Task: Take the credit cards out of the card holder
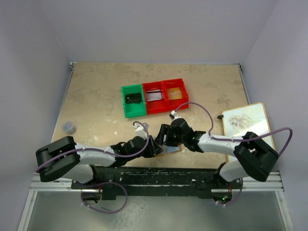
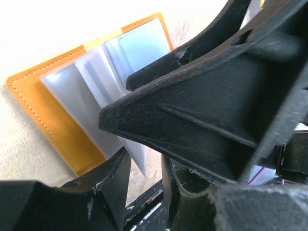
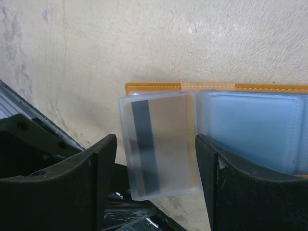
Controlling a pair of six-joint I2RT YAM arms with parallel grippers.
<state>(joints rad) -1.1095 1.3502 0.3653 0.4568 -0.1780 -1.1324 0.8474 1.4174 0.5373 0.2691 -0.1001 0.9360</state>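
Note:
The orange-tan card holder [image 2: 53, 120] lies open on the table by the near edge, its pale pocket leaves [image 2: 110, 72] fanned up. In the top view both grippers cover most of the card holder [image 1: 172, 149]. One frosted leaf [image 3: 161, 144], with a credit card's dark stripe [image 3: 143, 144] showing through it, stands between the fingers of my right gripper [image 3: 154, 168]. That gripper is open and neither finger touches the leaf. My left gripper [image 2: 144, 166] is partly open, with a leaf's corner [image 2: 137, 159] hanging in the gap beside its left finger. In the top view the left gripper [image 1: 156, 147] and right gripper [image 1: 166, 136] meet over the holder.
A green bin [image 1: 126, 108] holds a black card [image 1: 133, 98]. One red bin [image 1: 147, 106] holds a pale card [image 1: 154, 96] and another red bin [image 1: 184, 89] holds a gold-tan card [image 1: 174, 92]. A white tan-edged board [image 1: 245, 122] lies at the right. A small grey cap [image 1: 70, 127] sits at the left.

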